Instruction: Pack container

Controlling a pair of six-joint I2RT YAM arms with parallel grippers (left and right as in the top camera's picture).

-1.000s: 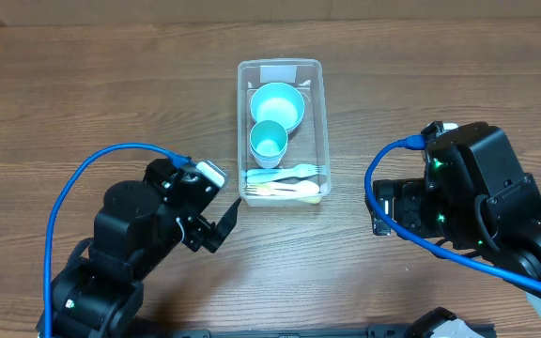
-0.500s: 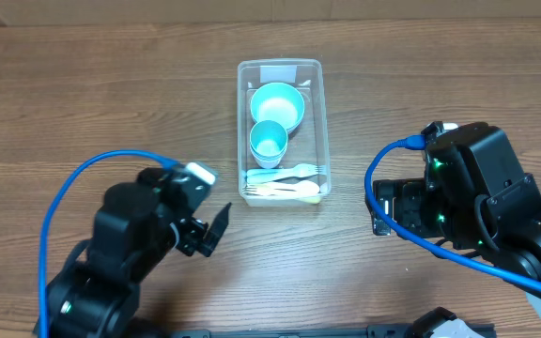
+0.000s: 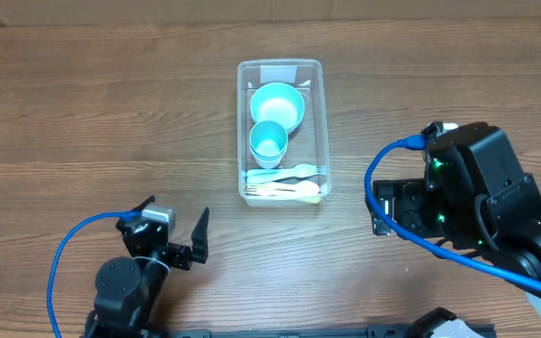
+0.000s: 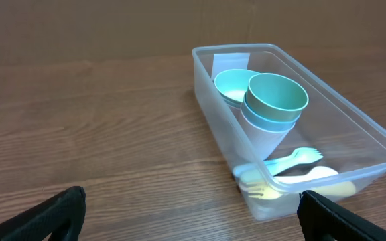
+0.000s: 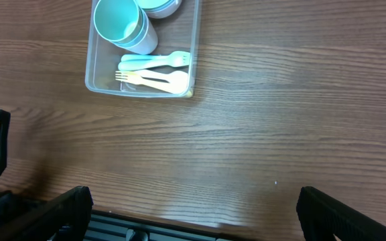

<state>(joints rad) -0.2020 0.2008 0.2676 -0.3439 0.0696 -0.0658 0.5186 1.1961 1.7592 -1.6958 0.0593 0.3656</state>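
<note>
Container: sitting mid-counter, long axis running front-to-back, holding bowls, cups, cutlery. Left gripper: gaping wide, empty, container lying ahead-right of it. Right gripper: spreading wide, empty.

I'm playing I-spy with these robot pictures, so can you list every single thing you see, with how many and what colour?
container: 1, clear plastic, middle of the table, towards the far side
bowls: several stacked, light blue on top, white at the bottom, far end of the container
cups: 3 stacked, green inside light blue inside white, middle of the container
forks and spoons: several, exact count unclear, light blue, white and yellow, lying at the container's near end
table: 1, brown wood, under everything
cables: 2, blue, one looping from each arm
left hand: 1, black, open, above bare table, near and left of the container
right hand: 1, black, open, holding nothing, right of the container
</note>
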